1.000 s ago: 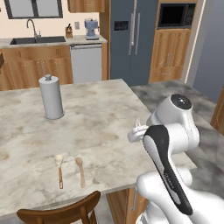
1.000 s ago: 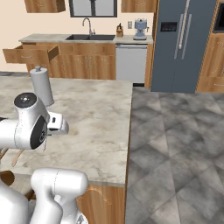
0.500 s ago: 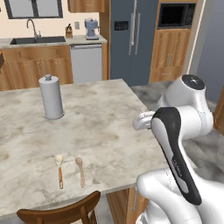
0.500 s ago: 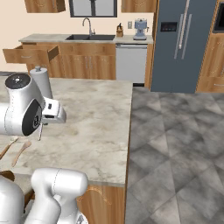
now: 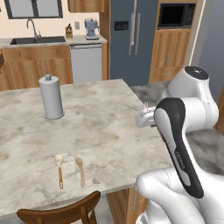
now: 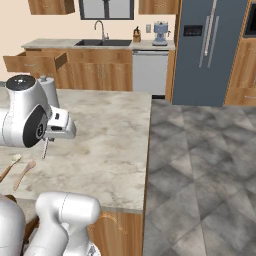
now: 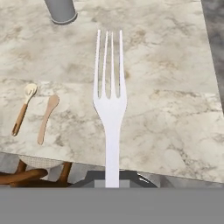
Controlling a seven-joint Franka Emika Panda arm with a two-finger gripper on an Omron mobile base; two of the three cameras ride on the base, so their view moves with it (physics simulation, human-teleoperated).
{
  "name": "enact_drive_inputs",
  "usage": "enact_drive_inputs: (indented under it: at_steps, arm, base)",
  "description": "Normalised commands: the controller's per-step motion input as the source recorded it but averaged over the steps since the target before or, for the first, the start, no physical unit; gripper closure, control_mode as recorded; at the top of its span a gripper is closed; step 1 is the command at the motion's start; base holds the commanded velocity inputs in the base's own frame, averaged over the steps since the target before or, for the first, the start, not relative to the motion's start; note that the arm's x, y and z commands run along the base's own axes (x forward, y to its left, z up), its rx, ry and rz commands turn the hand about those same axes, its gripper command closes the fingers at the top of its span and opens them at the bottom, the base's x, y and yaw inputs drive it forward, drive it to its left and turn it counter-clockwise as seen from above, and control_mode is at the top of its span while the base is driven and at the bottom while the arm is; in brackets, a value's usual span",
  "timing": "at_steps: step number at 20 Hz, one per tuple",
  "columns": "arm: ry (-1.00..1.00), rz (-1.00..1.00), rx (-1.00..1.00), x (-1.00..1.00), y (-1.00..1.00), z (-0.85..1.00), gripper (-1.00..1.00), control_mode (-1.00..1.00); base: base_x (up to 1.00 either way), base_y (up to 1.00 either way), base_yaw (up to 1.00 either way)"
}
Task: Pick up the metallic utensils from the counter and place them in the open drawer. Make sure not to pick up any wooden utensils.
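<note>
At the left of the left base view, the 2 wooden spoons [image 5: 70,170] lay side by side near the lower edge of the counter [image 5: 100,127], untouched, with a grey canister [image 5: 51,96] standing upright further up the frame. Over the last second the arm had kept much the same pose and risen a little, lifting the claw [image 5: 146,114] slightly above the slab near the right edge of the counter. In the hand view the fork [image 7: 110,100] stood centred in the frame, tines pointing to the top, its handle running down between the clenched claw's fingers, so the claw was grasping the fork and holding it clear above the marble. That lift suggested 1 metallic piece was now in transit. The open drawer [image 6: 35,63] showed at the upper left of the right base view, on the far cabinet run beside the sink, well apart from the claw. The knife could not be made out. No brand, label or writing could be read anywhere.
</note>
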Motion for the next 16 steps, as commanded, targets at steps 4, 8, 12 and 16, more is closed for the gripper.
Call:
enact_drive_inputs:
  at_steps: [4,8,12,16]
  arm:
    - [0.00,-0.01,0.00,-0.02,-0.03,0.00,1.00,1.00]
    - [0.00,0.00,0.00,0.00,0.00,0.00,1.00,1.00]
    - [0.00,0.00,0.00,0.00,0.00,0.00,1.00,1.00]
    - [0.00,0.00,0.00,0.00,0.00,0.00,1.00,1.00]
  base:
    - [-0.07,-0.24,0.00]
    - [-0.01,-0.92,0.00]
    - [0.00,-1.00,0.00]
    - [0.00,-1.00,0.05]
